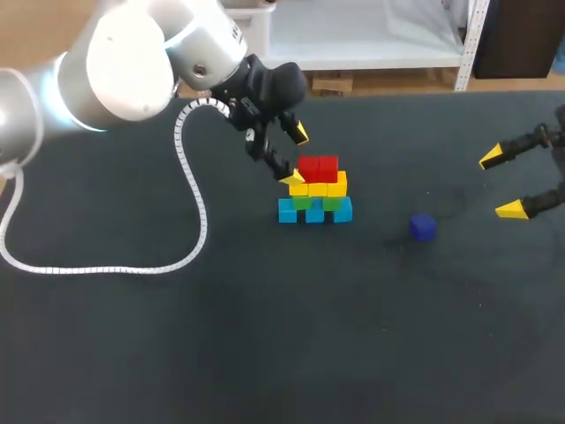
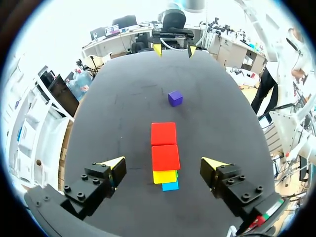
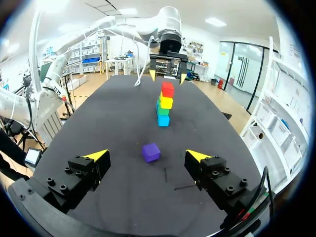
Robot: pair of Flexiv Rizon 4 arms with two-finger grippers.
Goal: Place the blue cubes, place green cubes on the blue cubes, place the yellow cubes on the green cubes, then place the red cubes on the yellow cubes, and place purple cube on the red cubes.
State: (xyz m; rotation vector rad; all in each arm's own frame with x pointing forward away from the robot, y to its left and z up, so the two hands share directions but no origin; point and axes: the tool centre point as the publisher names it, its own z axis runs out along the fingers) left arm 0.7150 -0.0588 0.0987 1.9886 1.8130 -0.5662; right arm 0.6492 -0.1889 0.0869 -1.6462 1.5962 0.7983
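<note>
A cube stack stands mid-table: blue cubes (image 1: 314, 211) at the base, green cubes (image 1: 303, 202) on them, then yellow cubes (image 1: 320, 187), with two red cubes (image 1: 318, 167) on top. My left gripper (image 1: 297, 155) hovers open at the stack's upper left. In the left wrist view it (image 2: 164, 163) looks down on the red cubes (image 2: 164, 145), its fingers wide to either side and touching nothing. The purple cube (image 1: 423, 227) lies alone to the right of the stack. My right gripper (image 1: 500, 184) is open at the far right, with the purple cube (image 3: 151, 152) ahead of it (image 3: 148, 155).
A white coiled cable (image 1: 190, 190) from my left arm loops over the dark table (image 1: 265, 336) to the left of the stack. The table's far edge (image 1: 397, 91) runs behind the stack.
</note>
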